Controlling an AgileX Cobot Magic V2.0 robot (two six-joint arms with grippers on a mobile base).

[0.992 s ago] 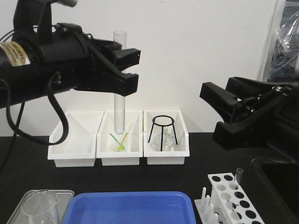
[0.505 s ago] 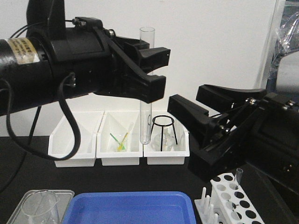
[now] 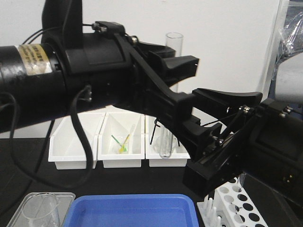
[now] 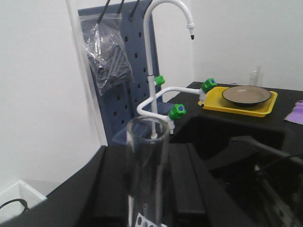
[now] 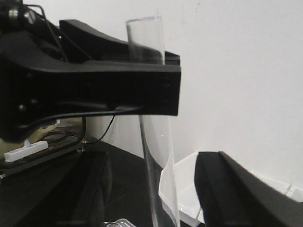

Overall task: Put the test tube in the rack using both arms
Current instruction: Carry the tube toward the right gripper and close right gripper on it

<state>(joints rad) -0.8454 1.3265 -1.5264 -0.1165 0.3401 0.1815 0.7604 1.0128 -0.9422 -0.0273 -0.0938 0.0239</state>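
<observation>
**mid-air handover, tube not yet passed**

grips the test tube upright in the left gripper, clamped tight on the upper glass, leaving the open rim above the fingers and the rounded bottom hanging free below. holds nothing in the right gripper: spread wide, set around the lower part of the tube, and apparently not touching it in the right wrist view.

reads as the handover step, with the pass itself not yet made. next calls for closing the right jaws gently on the bare glass below the left fingers, and only then loosening the left. risks a slip or a tilt if let go too early.

further out, hangs well above the black table, in front of the white bins, well apart from the rack low at the right, under the right arm.
</observation>
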